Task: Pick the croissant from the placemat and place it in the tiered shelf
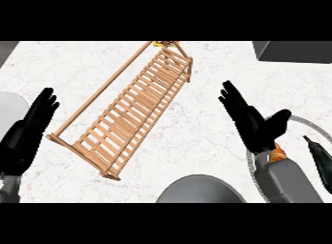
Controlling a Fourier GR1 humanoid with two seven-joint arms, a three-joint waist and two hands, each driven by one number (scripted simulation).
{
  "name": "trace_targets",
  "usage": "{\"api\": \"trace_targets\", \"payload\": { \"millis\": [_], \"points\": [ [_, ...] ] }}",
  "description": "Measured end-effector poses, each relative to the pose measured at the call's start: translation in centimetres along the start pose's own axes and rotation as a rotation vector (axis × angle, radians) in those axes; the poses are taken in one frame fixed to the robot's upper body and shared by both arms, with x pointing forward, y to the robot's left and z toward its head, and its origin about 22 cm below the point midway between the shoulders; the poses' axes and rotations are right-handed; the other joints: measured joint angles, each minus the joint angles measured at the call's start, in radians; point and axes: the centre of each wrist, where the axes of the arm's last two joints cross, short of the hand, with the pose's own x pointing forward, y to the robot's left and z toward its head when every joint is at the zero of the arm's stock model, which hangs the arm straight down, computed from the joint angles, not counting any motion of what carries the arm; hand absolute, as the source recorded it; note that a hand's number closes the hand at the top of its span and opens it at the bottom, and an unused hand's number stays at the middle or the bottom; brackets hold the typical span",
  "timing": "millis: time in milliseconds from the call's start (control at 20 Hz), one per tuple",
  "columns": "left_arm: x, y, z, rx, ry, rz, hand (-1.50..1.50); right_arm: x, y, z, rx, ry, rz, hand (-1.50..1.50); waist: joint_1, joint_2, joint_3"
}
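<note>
A: What takes up most of the view?

B: The counter (pixel 218 71), a white top with faint grey veining, filling nearly the whole picture. A darker grey strip shows at its upper left edge, and a grey block (pixel 299 51) sits at the upper right corner.

A: And on it?

B: The tiered shelf (pixel 130 112), made of light wooden slats, lies on a long diagonal from the top centre down toward the lower left. A long rail runs along its left side. Something small and yellowish shows at its far tip, too small to tell.

A: Next in size?

B: 2 grey rounded shapes: one at the left edge (pixel 3 107), one at the bottom centre (pixel 201 189). Then the placemat (pixel 316 129), of which only a thin pale curved rim shows at the right.

A: The hands?

B: The left hand (pixel 28 131) is at the left edge, fingers straight and together, pointing up, holding nothing. The right hand (pixel 257 121) is over the placemat's left part, fingers extended and thumb spread apart, also holding nothing.

A: Where is the croissant?

B: The croissant (pixel 276 153) shows as a small orange-brown bit just below the right palm, on the placemat, possibly touching the hand. A dark bottle-like thing (pixel 327 167) lies beside it to the right.
</note>
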Motion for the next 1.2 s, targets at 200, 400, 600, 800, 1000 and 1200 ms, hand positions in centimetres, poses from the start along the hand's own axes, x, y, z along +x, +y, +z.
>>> {"api": "trace_targets", "payload": {
  "millis": [200,400,600,800,1000,1200],
  "points": [
    [-1.6,0.2,1.1,0.021,0.072,-0.028,0.00,1.3,-4.9,1.7,-0.212,0.013,0.274,-1.50,-0.058,-0.007,0.000],
    [-3.6,0.6,2.5,0.035,0.180,-0.051,0.00,3.3,-13.9,5.4,-0.539,0.088,0.684,1.50,-0.149,-0.012,-0.014],
    [-5.3,-1.0,3.7,0.014,0.246,-0.045,0.00,4.7,-17.1,9.4,-0.801,0.058,0.812,-1.50,-0.158,-0.014,-0.003],
    [-5.7,-2.3,3.2,-0.016,0.252,-0.035,0.00,4.9,-15.1,13.3,-0.788,0.003,0.836,-1.50,-0.123,-0.010,0.003],
    [-6.0,-2.8,2.7,-0.042,0.252,-0.039,0.00,6.3,-11.7,15.3,-0.699,-0.008,0.885,-1.50,-0.096,-0.006,0.005],
    [-6.1,-3.5,2.2,-0.062,0.251,-0.040,0.00,7.9,-8.5,16.2,-0.610,0.099,0.937,-1.50,-0.072,-0.001,0.004]
  ]
}}
